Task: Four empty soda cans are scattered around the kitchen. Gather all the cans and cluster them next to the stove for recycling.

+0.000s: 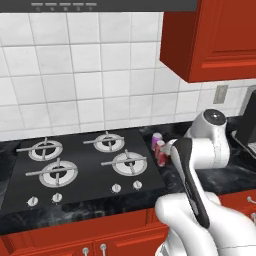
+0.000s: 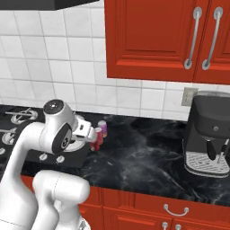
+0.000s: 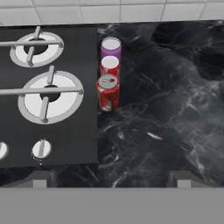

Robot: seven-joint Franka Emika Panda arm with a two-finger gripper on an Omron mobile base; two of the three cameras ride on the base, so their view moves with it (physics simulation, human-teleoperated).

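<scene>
**A:** What sits on the surface [image 3: 157, 131]?

**B:** A black marbled surface runs under a white tiled wall [image 1: 75, 75]. A flat black stove [image 1: 80, 170] is set into it, with four silver ring burners and small round knobs along its front edge.

**A:** Where are the cans?

**B:** Three stand upright in a short row just beside the stove's right edge, on the marbled surface. The purple can [image 3: 110, 49] is farthest back, near the wall. A red can [image 3: 110, 67] stands in front of it, and a second red can [image 3: 107, 92] is nearest the front. They are packed close, each partly hiding the one behind.

**A:** And the robot's fingers?

**B:** The fingers [image 3: 39, 180] show as two small grey tips at the bottom of the hand view, spread wide apart and holding nothing. They hover above the front of the surface, well clear of the cans.

**A:** Does anything block the view?

**B:** Yes. From the right base view the white arm [image 1: 200, 150] crosses in front of the cans, so only parts of them show past it.

**A:** What else is around?

**B:** Red cabinets [image 2: 152, 40] hang on the wall, and red drawers run below the surface. A dark coffee machine [image 2: 209, 134] stands well to the right of the cans, below a wall outlet [image 2: 189, 96]. A dark hood [image 1: 100, 5] hangs above the stove.
</scene>
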